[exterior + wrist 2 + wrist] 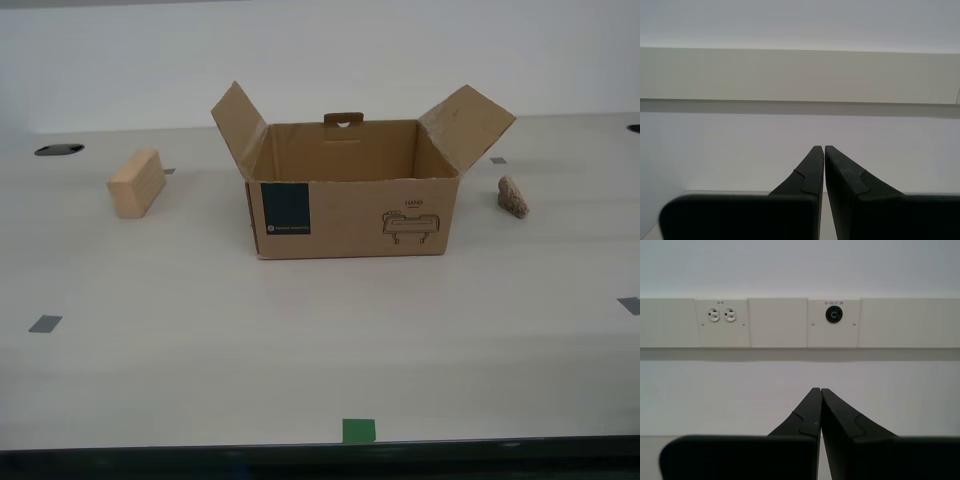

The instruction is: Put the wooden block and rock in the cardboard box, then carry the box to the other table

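The cardboard box (352,215) stands open in the middle of the cream tabletop (300,340), flaps spread, with nothing visible inside. The wooden block (137,183) lies to the exterior view's left of the box. The rock (512,197) lies to the exterior view's right of it. Neither arm shows in the exterior view. My first gripper (820,390) is shut with nothing held and faces a white wall. My second gripper (824,147) is also shut and empty, facing a wall. The other table is out of view.
Grey tape squares (45,323) and one green tape piece (359,431) mark the tabletop. A dark cable hole (59,150) sits at the far edge on the exterior view's left. A wall panel with power outlets (721,315) faces the first wrist camera.
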### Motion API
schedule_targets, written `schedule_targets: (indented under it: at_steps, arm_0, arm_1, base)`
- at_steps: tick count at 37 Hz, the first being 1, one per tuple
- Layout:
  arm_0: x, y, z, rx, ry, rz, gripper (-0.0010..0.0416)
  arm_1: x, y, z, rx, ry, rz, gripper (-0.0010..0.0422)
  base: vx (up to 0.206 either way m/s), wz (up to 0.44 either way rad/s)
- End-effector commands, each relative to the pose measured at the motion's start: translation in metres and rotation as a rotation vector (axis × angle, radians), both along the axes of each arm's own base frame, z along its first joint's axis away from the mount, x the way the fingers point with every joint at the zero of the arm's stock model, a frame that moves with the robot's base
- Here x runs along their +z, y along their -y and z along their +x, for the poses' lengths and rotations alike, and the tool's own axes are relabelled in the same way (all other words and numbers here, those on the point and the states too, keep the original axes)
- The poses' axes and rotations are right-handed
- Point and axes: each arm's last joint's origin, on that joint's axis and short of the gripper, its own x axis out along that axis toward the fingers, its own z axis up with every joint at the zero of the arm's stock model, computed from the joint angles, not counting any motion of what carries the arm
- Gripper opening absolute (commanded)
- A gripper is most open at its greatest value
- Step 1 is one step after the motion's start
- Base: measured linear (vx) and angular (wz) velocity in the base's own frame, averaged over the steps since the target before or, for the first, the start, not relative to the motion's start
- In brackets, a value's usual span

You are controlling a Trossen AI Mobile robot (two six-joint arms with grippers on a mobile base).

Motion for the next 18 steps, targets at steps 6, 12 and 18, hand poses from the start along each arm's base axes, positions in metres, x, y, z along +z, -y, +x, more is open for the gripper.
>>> schedule_targets:
  at_steps: [6, 12, 18]
  arm_0:
    - [0.0001, -0.0003, 0.0001, 0.003, -0.003, 0.0, 0.0]
    - [0.0001, -0.0003, 0.0001, 0.003, -0.003, 0.0, 0.0]
    - [0.0001, -0.0003, 0.0001, 0.003, -0.003, 0.0, 0.0]
  arm_1:
    - [0.0003, -0.0001, 0.0001, 0.005, 0.0, 0.001, 0.0]
    - [0.0002, -0.0001, 0.0001, 0.005, 0.0, 0.001, 0.0]
    - [0.0002, 0.0, 0.0001, 0.004, -0.001, 0.001, 0.0]
  base:
    - [0.0, 0.0]
    - [0.0, 0.0]
    - [0.0, 0.0]
